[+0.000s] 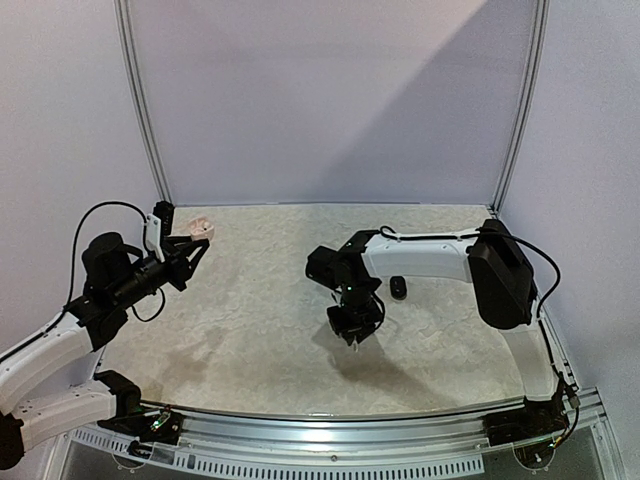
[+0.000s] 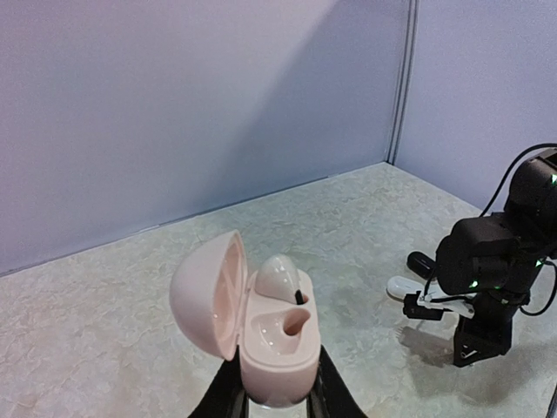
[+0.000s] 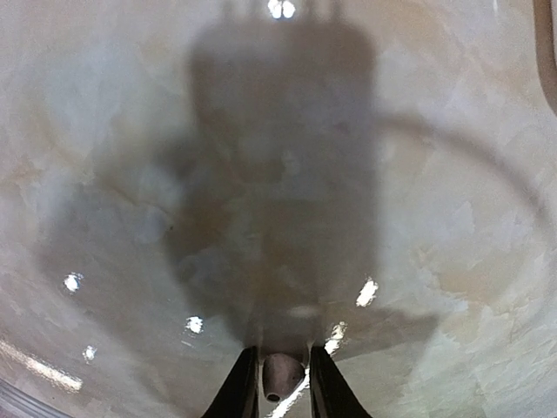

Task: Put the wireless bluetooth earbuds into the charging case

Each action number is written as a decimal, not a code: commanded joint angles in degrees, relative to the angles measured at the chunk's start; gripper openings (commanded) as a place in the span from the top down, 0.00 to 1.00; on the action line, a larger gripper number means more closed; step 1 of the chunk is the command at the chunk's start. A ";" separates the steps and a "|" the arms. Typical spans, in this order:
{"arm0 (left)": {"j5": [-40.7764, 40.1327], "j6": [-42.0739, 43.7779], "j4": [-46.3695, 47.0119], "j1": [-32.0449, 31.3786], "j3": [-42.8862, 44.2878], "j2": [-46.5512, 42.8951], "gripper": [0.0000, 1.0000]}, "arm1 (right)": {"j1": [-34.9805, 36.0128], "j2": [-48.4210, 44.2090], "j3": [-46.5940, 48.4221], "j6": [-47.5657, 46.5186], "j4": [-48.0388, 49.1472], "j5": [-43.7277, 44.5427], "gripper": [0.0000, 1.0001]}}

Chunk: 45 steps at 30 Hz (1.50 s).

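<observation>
Tabletop (image 1: 260,330) of marbled beige, glossy with glare, meets pale lilac walls (image 1: 330,100). Left gripper (image 2: 277,383), lower centre, clamps the open pink case (image 2: 261,344) (a bud (image 2: 278,277) seated inside); right gripper (image 3: 281,361), bottom centre, stands open around a second bud (image 3: 280,376).

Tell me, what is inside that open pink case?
One pale earbud sits in the far slot of the pink case; the near slot is empty. The earbud's lower part is hidden in its slot, and the fingers of the left gripper cover the case's base.

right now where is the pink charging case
Pink charging case: back left of the table in the top view, lid open, between the left gripper's fingers.
</observation>
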 commanded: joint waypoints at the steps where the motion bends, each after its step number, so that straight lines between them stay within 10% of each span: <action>1: 0.50 0.57 0.10 0.49 -0.76 -0.50 1.00 | -0.44 2.92 1.10 -0.96 2.72 -0.23 0.78; 23: 2.37 6.09 2.92 -1.99 -1.05 -0.85 1.00 | 1.04 -4.91 18.25 -5.39 -2.13 10.78 1.00; 36: -5.93 13.03 18.25 -12.94 2.58 4.37 1.00 | 16.37 -18.28 17.63 -42.54 51.01 26.49 1.00; 45: -9.82 8.88 21.75 -15.39 3.86 5.56 1.00 | 17.80 -13.84 18.13 -50.69 60.83 20.93 1.00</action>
